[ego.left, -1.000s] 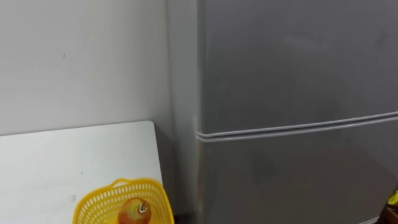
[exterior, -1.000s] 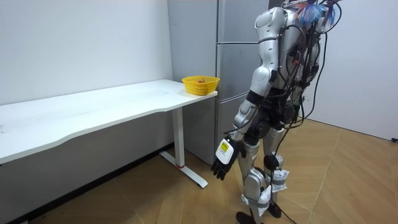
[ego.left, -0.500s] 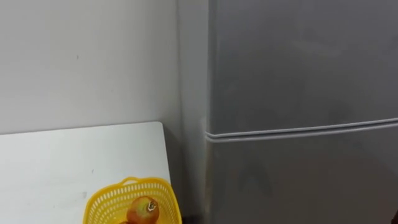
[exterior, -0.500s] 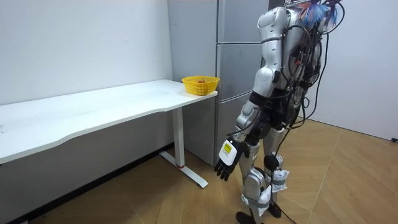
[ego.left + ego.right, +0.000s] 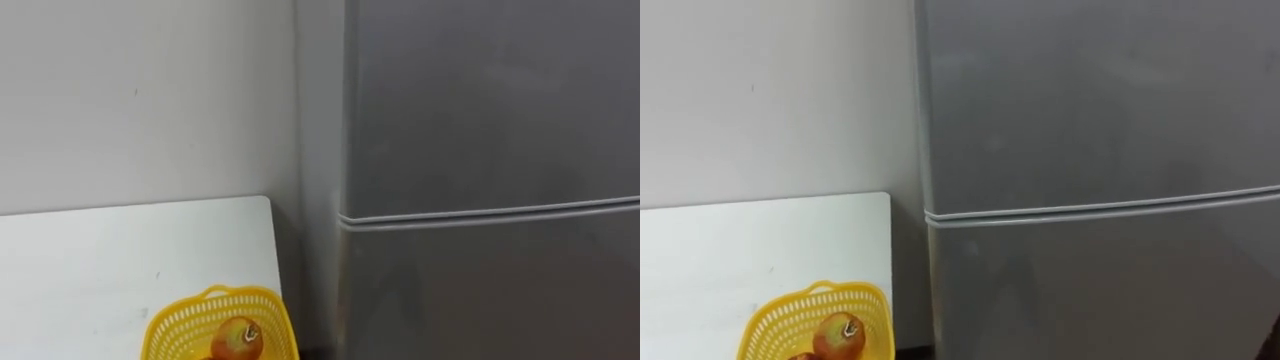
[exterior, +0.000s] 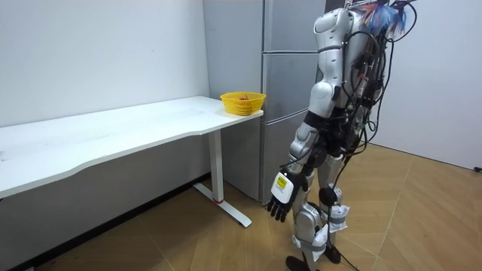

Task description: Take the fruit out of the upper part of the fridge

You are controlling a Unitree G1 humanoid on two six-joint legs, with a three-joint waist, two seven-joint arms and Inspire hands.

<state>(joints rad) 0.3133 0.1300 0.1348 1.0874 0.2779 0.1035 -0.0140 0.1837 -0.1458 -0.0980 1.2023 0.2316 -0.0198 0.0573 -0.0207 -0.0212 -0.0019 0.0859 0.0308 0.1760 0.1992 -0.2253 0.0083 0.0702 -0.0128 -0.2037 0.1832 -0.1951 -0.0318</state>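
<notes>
I stand in front of a tall grey fridge (image 5: 490,100) with both doors closed. A pale seam (image 5: 490,212) divides the upper door from the lower door (image 5: 1100,290). The room view places the fridge (image 6: 285,75) just beyond my chest. My left hand (image 6: 280,202) hangs by my thigh, fingers relaxed and open, holding nothing.
To the fridge's left a white table (image 5: 90,260) stands along the wall. A yellow plastic basket (image 5: 220,322) sits at its near corner with a reddish fruit (image 5: 237,340) inside; it shows as basket (image 6: 242,102) in the room view. Wooden floor (image 6: 422,226) lies open behind me.
The eye view has shifted, so fridge and basket sit further right in the picture. In the room view my hanging left hand swung slightly toward the right and lower.
</notes>
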